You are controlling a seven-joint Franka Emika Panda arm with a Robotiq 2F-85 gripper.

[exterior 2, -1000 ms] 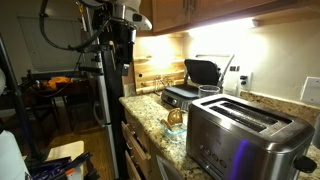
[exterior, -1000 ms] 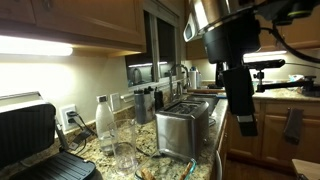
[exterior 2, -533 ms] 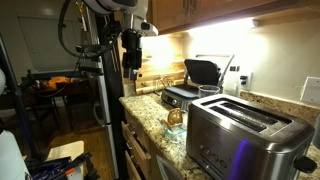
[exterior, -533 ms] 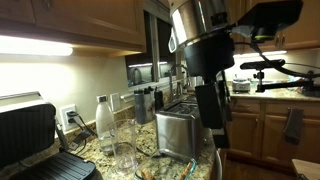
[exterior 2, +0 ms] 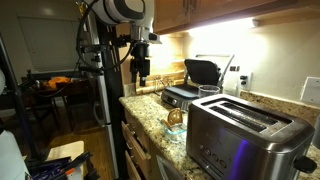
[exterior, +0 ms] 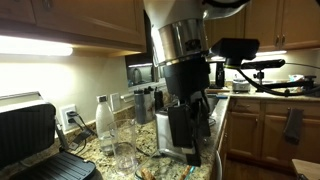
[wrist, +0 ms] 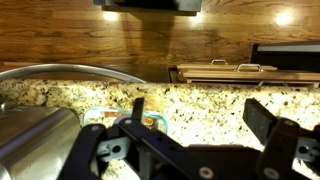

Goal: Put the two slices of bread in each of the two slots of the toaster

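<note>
The steel toaster (exterior 2: 243, 138) stands at the near end of the granite counter, its two slots (exterior 2: 250, 112) open on top. In an exterior view the arm hides most of it (exterior: 168, 133); its shiny side shows in the wrist view (wrist: 38, 140). Small tan-brown pieces, probably the bread (exterior 2: 175, 117), lie in a clear dish beside the toaster and show in the wrist view (wrist: 152, 122). My gripper (exterior 2: 142, 74) hangs open and empty above the counter, beyond the dish. It also shows in an exterior view (exterior: 188, 150) and the wrist view (wrist: 200, 115).
A black grill press (exterior 2: 196, 78) stands at the back of the counter and shows in an exterior view (exterior: 30, 140). A clear bottle (exterior: 104, 120) and a glass (exterior: 124, 146) stand beside the toaster. A wooden board (wrist: 225, 72) leans at the wall.
The arm has swung in over the counter, toward the toaster and dish. The gripper has stayed open and empty.
</note>
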